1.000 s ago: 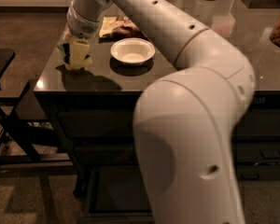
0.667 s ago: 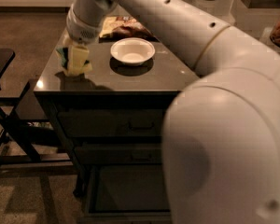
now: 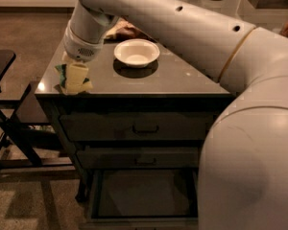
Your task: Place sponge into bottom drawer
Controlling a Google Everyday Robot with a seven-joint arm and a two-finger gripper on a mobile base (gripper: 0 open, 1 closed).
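Observation:
The sponge (image 3: 62,74), dark green, is held above the front left corner of the cabinet top (image 3: 182,78). My gripper (image 3: 77,76) points down and is closed on the sponge. The bottom drawer (image 3: 141,195) is pulled out below the two upper drawers, and its dark inside shows nothing in it. My arm reaches in from the right and hides the cabinet's right side.
A white bowl (image 3: 136,52) stands on the cabinet top behind and to the right of the gripper. A crinkly snack bag (image 3: 127,30) lies behind the bowl. A black folding stand (image 3: 2,63) is on the floor to the left.
The gripper has carried the sponge toward the front edge. The arm's large near segment has shifted across the right of the view.

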